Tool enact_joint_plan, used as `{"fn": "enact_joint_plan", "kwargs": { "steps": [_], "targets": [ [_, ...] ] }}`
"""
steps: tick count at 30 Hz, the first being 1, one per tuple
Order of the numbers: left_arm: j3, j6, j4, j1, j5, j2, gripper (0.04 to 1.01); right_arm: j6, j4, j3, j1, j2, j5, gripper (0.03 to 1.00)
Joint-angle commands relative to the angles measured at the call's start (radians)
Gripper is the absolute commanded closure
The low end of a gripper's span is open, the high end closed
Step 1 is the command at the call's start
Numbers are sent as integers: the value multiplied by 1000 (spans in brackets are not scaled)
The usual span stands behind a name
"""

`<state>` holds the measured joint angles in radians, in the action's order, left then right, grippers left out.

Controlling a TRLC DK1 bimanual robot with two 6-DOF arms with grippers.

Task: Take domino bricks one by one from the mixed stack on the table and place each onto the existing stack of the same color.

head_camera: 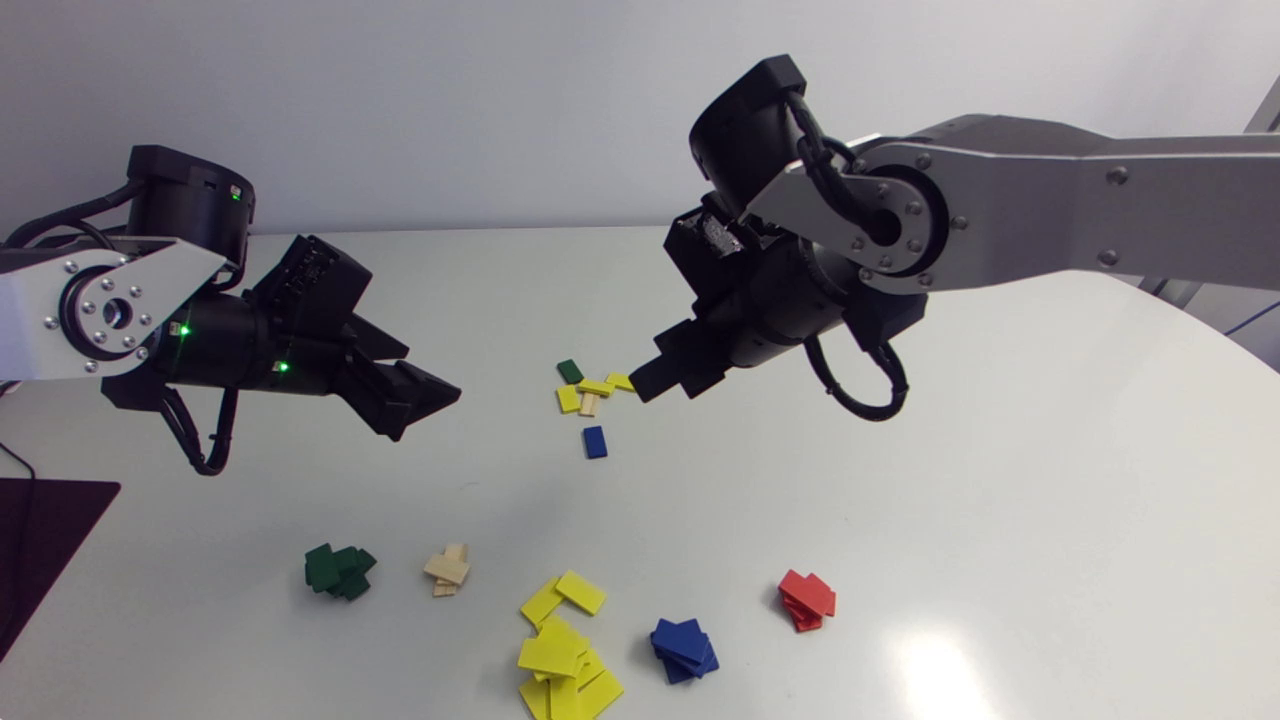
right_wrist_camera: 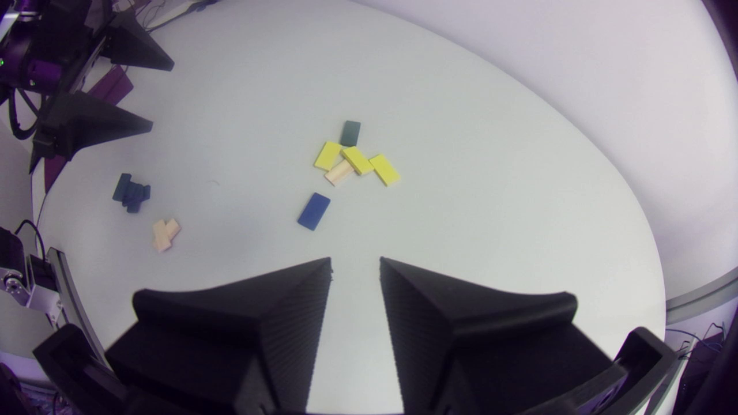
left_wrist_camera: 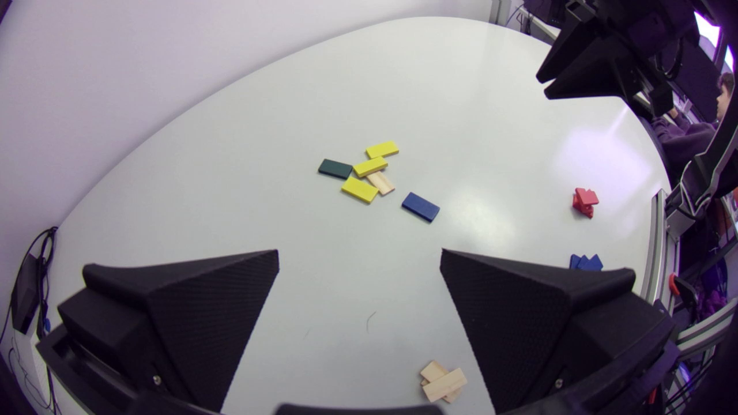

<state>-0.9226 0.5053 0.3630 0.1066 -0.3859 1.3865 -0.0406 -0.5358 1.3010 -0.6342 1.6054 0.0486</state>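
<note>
The mixed pile lies mid-table: a green brick point(head_camera: 570, 371), three yellow bricks point(head_camera: 595, 387), a wooden brick point(head_camera: 589, 404) partly under one of the yellows, and a blue brick point(head_camera: 594, 441) lying apart on the near side. My right gripper point(head_camera: 647, 384) hovers just right of the pile; in its wrist view the right gripper point(right_wrist_camera: 356, 262) is open by a narrow gap with nothing in it, and the blue brick point(right_wrist_camera: 313, 211) lies ahead. My left gripper point(head_camera: 428, 410) hangs wide open to the left of the pile and holds nothing, with the left gripper point(left_wrist_camera: 360, 256) well short of the bricks.
Along the front of the table stand the sorted stacks: green point(head_camera: 339, 571), wooden point(head_camera: 447, 570), a sprawling yellow one point(head_camera: 565, 650), blue point(head_camera: 684, 648) and red point(head_camera: 806, 600). A dark mat point(head_camera: 45, 530) lies at the table's left edge.
</note>
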Motion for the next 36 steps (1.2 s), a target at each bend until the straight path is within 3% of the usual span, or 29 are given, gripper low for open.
{"fn": "enact_joint_plan", "kwargs": {
  "steps": [1,27,36],
  "targets": [
    [5,16,-1,2,-7,-4,48,24,0,7,5,24,-9,64],
    [65,-14,-6,39,-7,-83,48,25,-43,57,21,-24,-10,70],
    [80,-17,-6,53,-5,-84,48,27,-61,146,33,67,-50,87]
  ]
}}
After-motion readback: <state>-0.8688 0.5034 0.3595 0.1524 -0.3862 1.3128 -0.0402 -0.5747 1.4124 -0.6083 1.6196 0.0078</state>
